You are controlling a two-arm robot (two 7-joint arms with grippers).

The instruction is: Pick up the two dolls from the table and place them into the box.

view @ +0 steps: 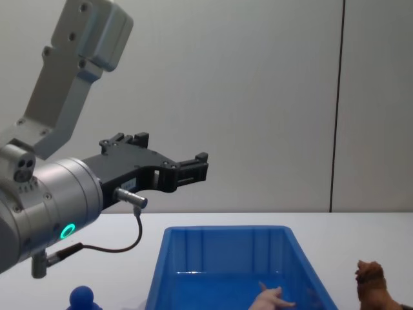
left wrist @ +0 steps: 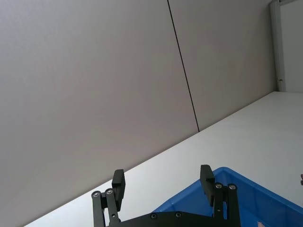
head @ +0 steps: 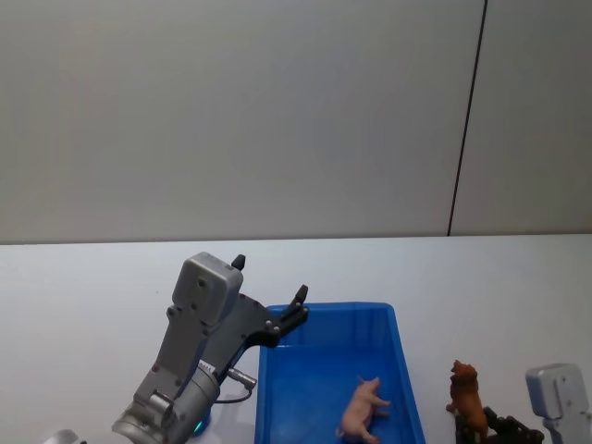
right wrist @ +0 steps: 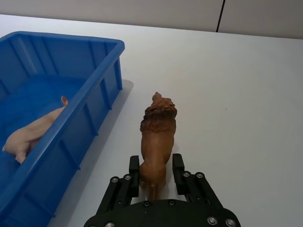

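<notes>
The pale pink doll point(head: 365, 407) point(right wrist: 31, 132) lies on the floor of the blue box point(head: 324, 307) point(right wrist: 94, 111), near its right wall. The reddish-brown doll point(head: 467, 396) point(right wrist: 158, 135) stands upright on the white table point(right wrist: 236, 94), just right of the box. My right gripper point(right wrist: 156, 169) point(head: 486, 424) is closing on this doll's hindquarters, one finger on each flank. My left gripper point(head: 270, 277) point(left wrist: 163, 182) hangs open and empty in the air over the box's far left corner.
A small blue round-knobbed object point(view: 82, 297) sits on the table left of the box, under my left arm. White tabletop stretches beyond and to the right of the box. A grey wall rises behind the table.
</notes>
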